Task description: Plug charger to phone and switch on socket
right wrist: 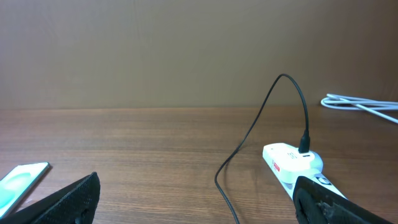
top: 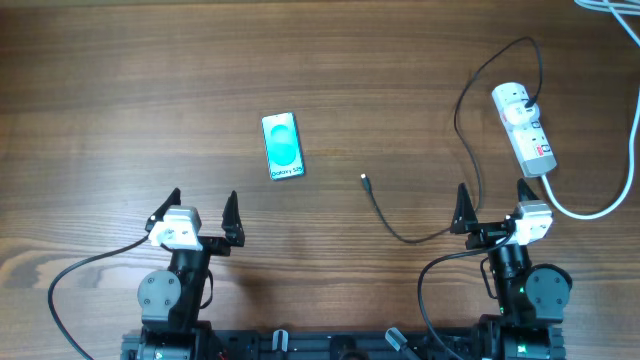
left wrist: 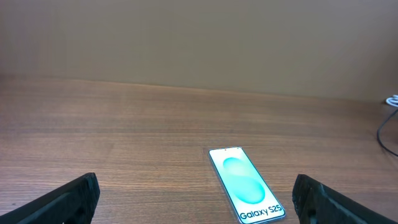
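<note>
The phone [top: 282, 146] lies flat on the wooden table, teal screen up, left of centre; it also shows in the left wrist view [left wrist: 246, 185] and at the left edge of the right wrist view [right wrist: 18, 182]. The black charger cable [top: 462, 118] runs from the white socket strip [top: 524, 129] at the right, and its silver-tipped end [top: 364, 180] lies loose right of the phone. The cable [right wrist: 249, 140] and socket [right wrist: 292, 159] also show in the right wrist view. My left gripper [top: 203, 209] is open and empty, near the phone. My right gripper [top: 492, 205] is open and empty, near the socket.
A thick white cord [top: 610, 195] loops from the socket along the table's right edge. More white cord lies at the far right corner [top: 605, 10]. A brown wall stands behind the table.
</note>
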